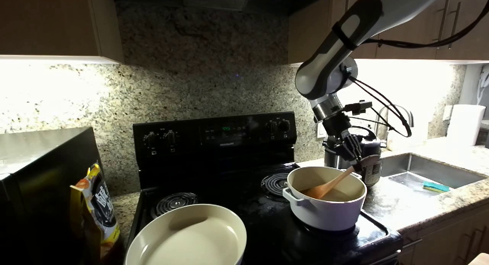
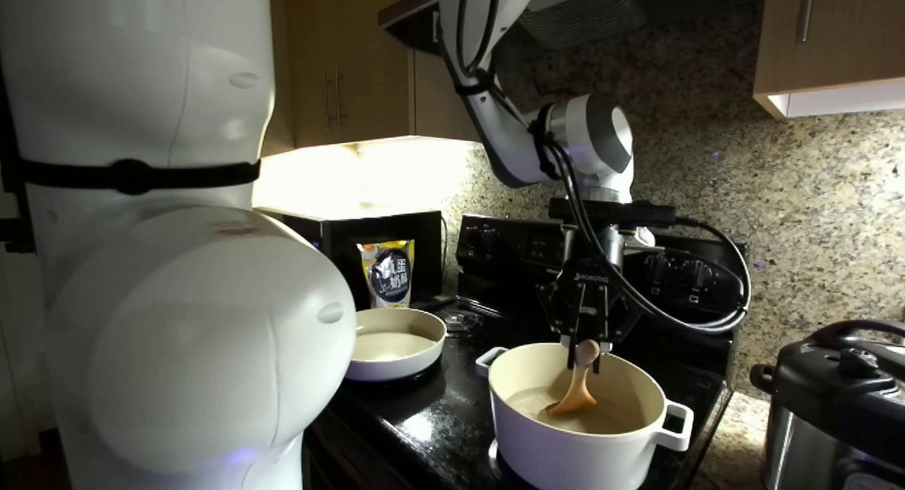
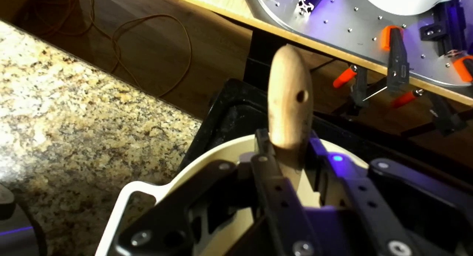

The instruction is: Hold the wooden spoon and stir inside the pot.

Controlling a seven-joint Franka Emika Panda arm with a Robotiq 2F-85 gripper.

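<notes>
Cream pan (image 1: 193, 240), cooker (image 2: 838, 405), snack bag (image 1: 101, 207), sponge (image 1: 436, 186) (teal-topped)

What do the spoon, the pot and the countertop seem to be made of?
Spoon: smooth wood, by its tan colour and faint grain. Pot: perhaps smooth-coated metal, by its even, pale walls; ceramic can't be ruled out. Countertop: apparently polished granite, by its speckles and bright glare; imitation stone is possible.

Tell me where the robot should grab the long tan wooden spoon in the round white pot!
The long tan wooden spoon is probably best taken by its upper handle, coming from above, one finger on each side, as the black two-fingered gripper holds it now. The slim handle slants up out of the round white pot, while the broad end sits low inside.
</notes>
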